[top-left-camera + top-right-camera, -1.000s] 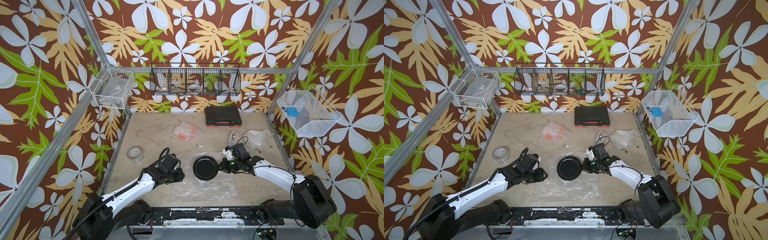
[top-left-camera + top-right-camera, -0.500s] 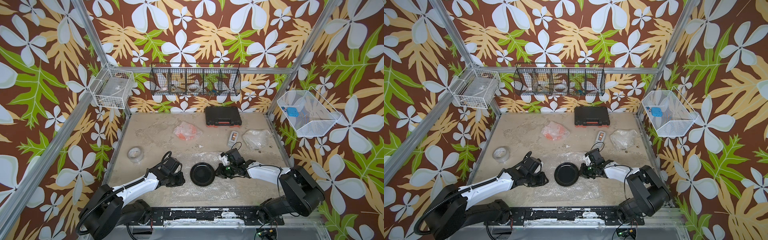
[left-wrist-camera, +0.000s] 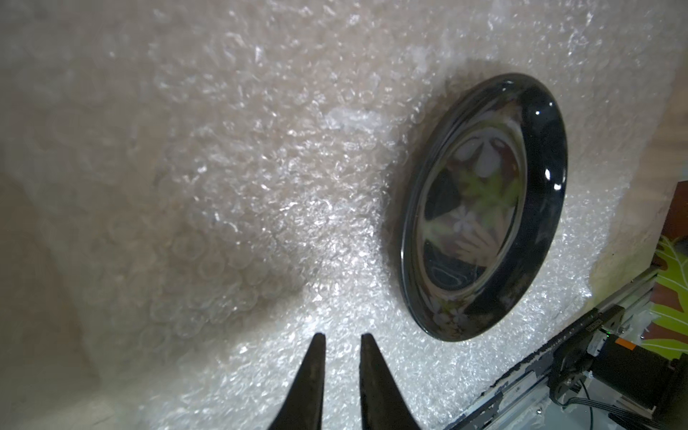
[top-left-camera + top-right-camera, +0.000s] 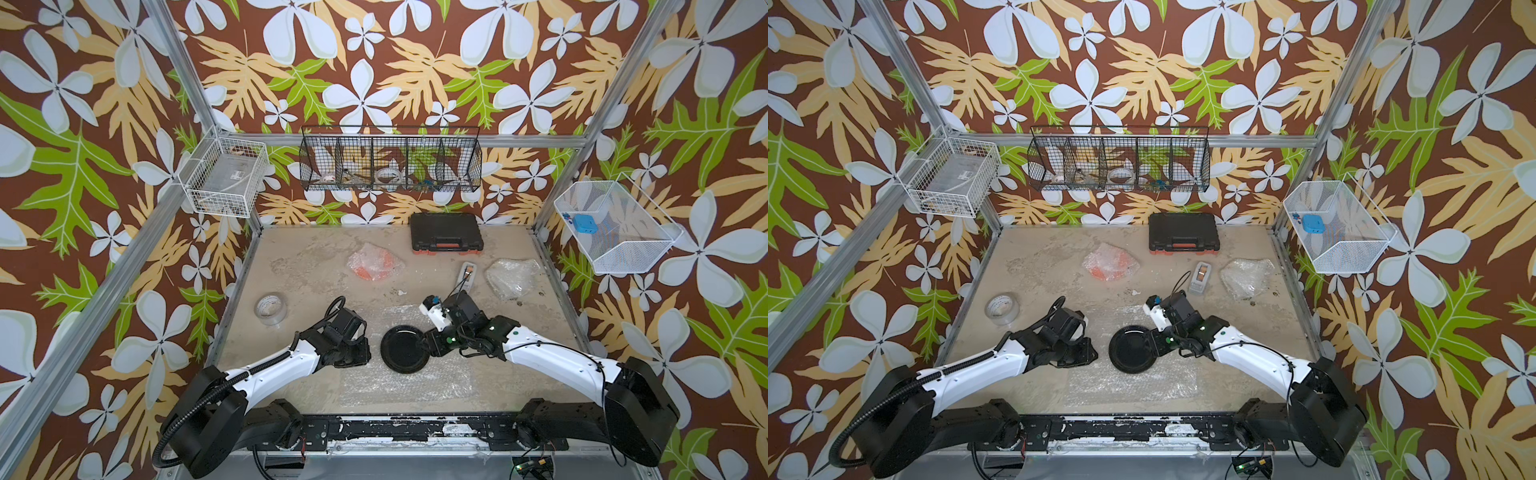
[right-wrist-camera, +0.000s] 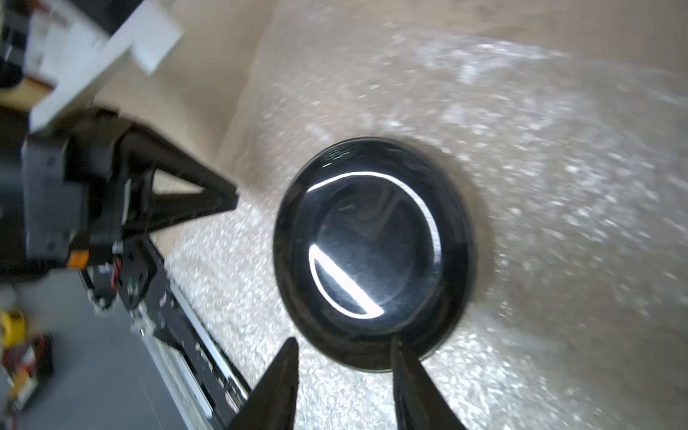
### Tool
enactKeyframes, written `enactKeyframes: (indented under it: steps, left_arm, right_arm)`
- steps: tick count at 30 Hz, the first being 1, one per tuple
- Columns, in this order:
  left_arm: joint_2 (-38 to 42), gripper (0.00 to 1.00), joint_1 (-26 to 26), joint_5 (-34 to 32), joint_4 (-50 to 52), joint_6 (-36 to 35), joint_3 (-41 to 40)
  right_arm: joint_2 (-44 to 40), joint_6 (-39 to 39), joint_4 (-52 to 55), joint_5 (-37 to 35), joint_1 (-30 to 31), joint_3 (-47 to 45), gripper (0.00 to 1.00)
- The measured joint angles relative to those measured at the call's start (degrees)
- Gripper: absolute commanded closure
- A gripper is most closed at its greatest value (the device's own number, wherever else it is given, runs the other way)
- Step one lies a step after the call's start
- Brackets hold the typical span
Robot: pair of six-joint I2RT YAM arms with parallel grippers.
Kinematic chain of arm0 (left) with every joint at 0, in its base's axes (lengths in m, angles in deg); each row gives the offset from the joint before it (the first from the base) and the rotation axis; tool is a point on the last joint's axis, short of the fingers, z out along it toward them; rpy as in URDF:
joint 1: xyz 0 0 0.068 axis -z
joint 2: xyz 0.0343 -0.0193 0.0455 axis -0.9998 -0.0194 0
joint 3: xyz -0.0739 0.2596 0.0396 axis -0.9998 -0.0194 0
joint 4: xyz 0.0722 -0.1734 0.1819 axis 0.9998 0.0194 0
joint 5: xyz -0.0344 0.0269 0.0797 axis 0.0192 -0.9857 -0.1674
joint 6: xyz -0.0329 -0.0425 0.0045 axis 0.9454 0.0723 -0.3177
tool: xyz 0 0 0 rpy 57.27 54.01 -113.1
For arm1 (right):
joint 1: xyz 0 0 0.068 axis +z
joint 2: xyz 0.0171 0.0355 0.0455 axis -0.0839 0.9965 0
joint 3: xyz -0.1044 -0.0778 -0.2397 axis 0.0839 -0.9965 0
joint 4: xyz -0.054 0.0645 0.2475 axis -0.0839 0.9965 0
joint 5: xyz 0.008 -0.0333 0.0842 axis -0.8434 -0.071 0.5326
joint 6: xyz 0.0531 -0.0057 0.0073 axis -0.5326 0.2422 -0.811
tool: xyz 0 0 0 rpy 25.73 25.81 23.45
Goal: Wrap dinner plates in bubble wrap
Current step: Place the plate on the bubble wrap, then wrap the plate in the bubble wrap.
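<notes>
A glossy black dinner plate (image 4: 405, 348) (image 4: 1133, 349) (image 3: 484, 208) (image 5: 372, 253) lies flat on a spread sheet of bubble wrap (image 4: 407, 386) (image 4: 1133, 384) (image 3: 260, 186) at the table's front middle. My right gripper (image 4: 429, 345) (image 5: 344, 340) is open at the plate's right rim, its tips on either side of it. Low over the sheet, left of the plate, my left gripper (image 4: 360, 354) (image 3: 340, 336) shows a narrow gap between its jaws. Only bubble wrap shows in that gap. An orange plate wrapped in bubble wrap (image 4: 374, 264) lies at the back.
A whitish bubble-wrap bundle (image 4: 511, 276) lies at the back right, with a tape dispenser (image 4: 467, 274) beside it. A tape roll (image 4: 270, 307) sits at the left and a black case (image 4: 446, 232) at the back wall. The black front rail (image 4: 395, 428) borders the sheet.
The black plate came down and towards the front, onto the sheet. My right gripper opened and let go of its rim. My left gripper's jaws narrowed.
</notes>
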Motion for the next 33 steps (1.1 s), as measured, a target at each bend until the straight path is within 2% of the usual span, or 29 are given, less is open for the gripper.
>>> enactKeyframes:
  steps: [4,7,13,19,22,29,33]
  left_arm:
    - [2.9,0.79,0.0,0.6,-1.4,1.5,-2.0]
    - [4.1,0.79,-0.1,-0.2,-1.1,3.0,-2.9]
    - [3.8,0.79,-0.3,-0.9,-1.1,5.7,-6.1]
    - [2.8,0.79,-0.4,0.0,-2.8,7.2,-7.7]
    - [2.3,0.79,-0.4,0.3,-3.7,7.8,-7.7]
    - [2.1,0.80,-0.4,0.6,-4.9,7.9,-8.1]
    - [2.3,0.80,-0.5,0.5,-4.9,8.0,-8.2]
  right_arm:
    - [-3.7,12.4,0.5,-3.1,9.8,-1.2,0.50]
    - [-4.6,23.8,0.7,-6.6,18.2,-2.2,0.50]
    - [-3.7,37.2,5.3,-15.6,25.1,-7.5,0.44]
    - [-0.2,40.7,2.7,-21.5,27.4,-9.8,0.42]
    - [1.7,41.6,1.0,-22.1,28.1,-10.1,0.46]
    - [3.2,41.5,-3.1,-24.7,28.7,-11.0,0.46]
    - [3.4,41.7,-4.1,-25.7,28.7,-11.1,0.58]
